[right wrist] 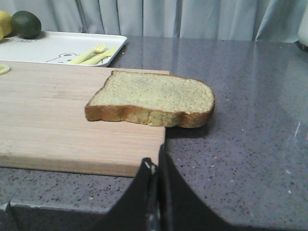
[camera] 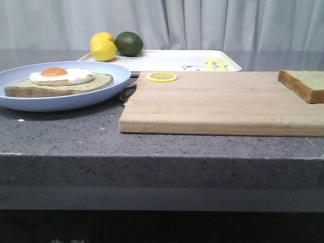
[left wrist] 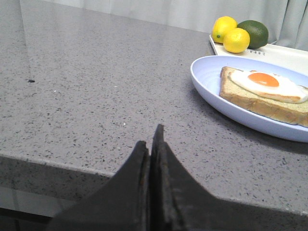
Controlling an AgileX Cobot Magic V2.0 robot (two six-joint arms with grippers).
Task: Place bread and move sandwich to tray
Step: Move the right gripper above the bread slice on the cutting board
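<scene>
1. Spanning the middle and right of the grey counter (camera: pixel 61 131), a wooden cutting board (camera: pixel 223 104) lay flat.
2. Behind it, the white tray (camera: pixel 177 61) held two lemons (camera: pixel 103 47) and a lime (camera: pixel 129 43) at its left end.
3. At far left sat the blue plate (camera: pixel 109 88) with the egg-topped sandwich (camera: pixel 58 81).
4. The bread (right wrist: pixel 151 98) overhung the board's right edge.
5. The left gripper (left wrist: pixel 150 144) and right gripper (right wrist: pixel 155 166) had their jaws pressed together, empty, at the near edge.

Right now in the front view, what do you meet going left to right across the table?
Pale blue plate with the egg-topped sandwich → lemon slice on the wooden cutting board → bread at the board's right end. The tray lies behind them.
</scene>
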